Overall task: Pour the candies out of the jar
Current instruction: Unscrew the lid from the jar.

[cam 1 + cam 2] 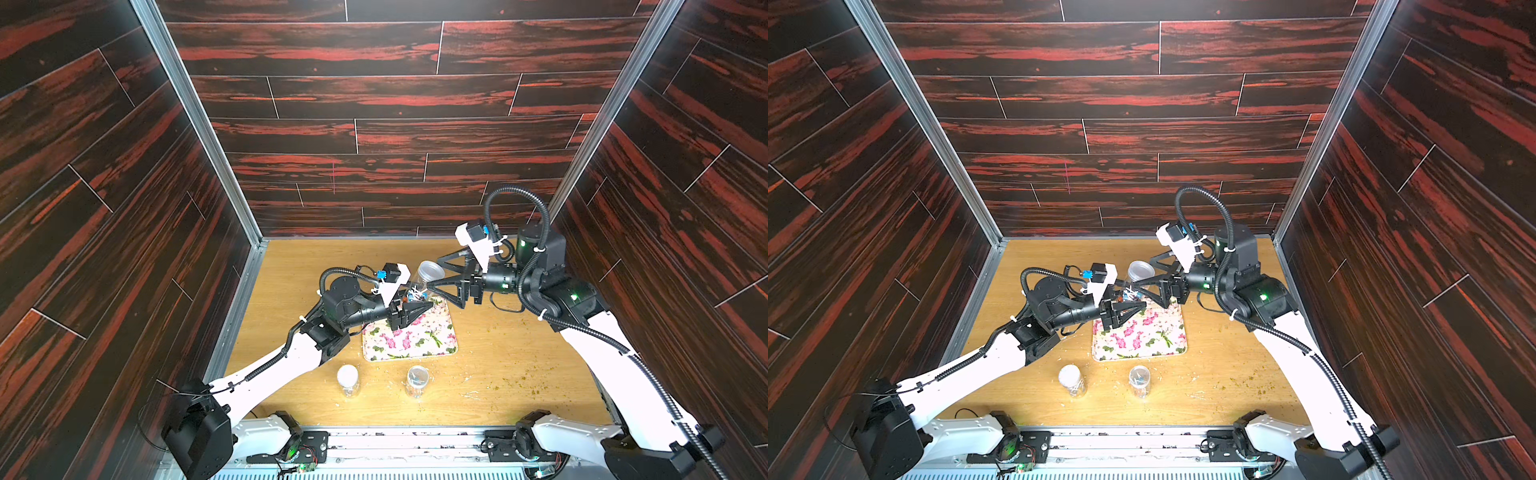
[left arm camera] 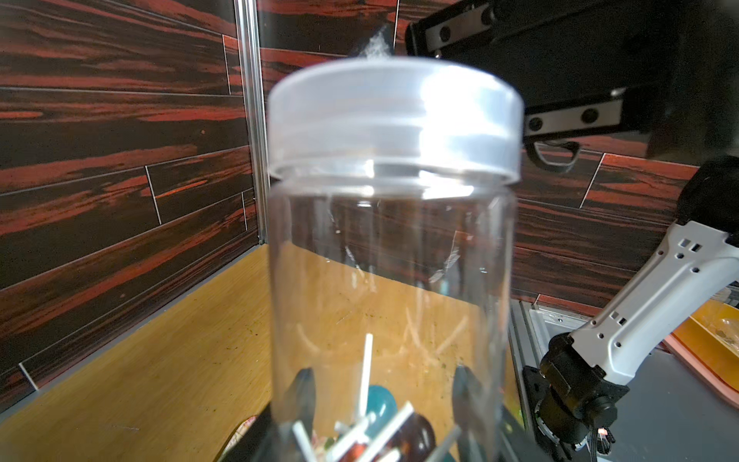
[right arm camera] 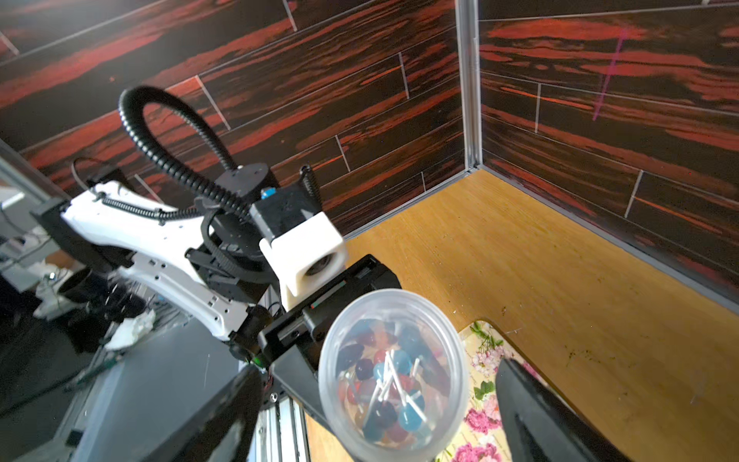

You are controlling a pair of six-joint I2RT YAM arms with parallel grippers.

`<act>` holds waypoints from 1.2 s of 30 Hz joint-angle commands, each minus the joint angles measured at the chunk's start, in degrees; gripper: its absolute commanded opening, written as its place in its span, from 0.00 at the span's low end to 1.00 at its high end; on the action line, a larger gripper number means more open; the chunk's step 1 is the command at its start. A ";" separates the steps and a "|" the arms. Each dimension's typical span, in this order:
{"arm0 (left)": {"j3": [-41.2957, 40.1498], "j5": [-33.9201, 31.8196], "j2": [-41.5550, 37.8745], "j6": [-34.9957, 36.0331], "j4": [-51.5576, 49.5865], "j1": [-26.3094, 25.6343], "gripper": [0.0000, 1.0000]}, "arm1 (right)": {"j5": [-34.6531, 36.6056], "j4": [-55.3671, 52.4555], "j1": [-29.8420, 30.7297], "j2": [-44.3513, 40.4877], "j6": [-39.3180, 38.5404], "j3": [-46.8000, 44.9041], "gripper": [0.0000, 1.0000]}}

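Translucent lid still on the jar, candies all at its bottom. The left gripper fingers clamp the jar low on its body, tilted lid-first toward the right gripper, over the far edge of the floral tray. Right fingers stand wide either side of the lid, not touching; I'd centre them, close square on the lid rim, unscrew with left holding firm, then tip over tray centre.

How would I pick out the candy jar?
Find the flowered tray on the wooden table. Over its far edge, the left tool holds a clear lidded jar of colourful candies. It alone is lifted; the other two jars stand on the table nearer the front.
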 commanded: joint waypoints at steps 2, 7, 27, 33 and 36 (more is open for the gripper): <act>-0.57 -0.03 -2.02 -0.84 1.05 0.25 0.43 | 14.17 2.61 3.03 -3.59 15.40 -1.62 0.94; -0.67 -0.28 -1.94 -0.60 0.59 0.25 0.43 | 33.51 -3.53 11.10 -1.78 24.20 2.78 0.93; -0.41 -0.49 -0.80 -0.74 0.88 0.24 0.43 | 41.94 -5.98 17.20 2.39 27.56 4.23 0.75; -0.23 -0.46 -0.56 -0.90 1.10 0.26 0.43 | 40.90 -6.88 17.46 3.55 26.80 4.80 0.77; -0.23 -0.45 -0.55 -0.94 1.01 0.24 0.43 | 41.04 -7.17 17.73 3.72 26.27 4.80 0.77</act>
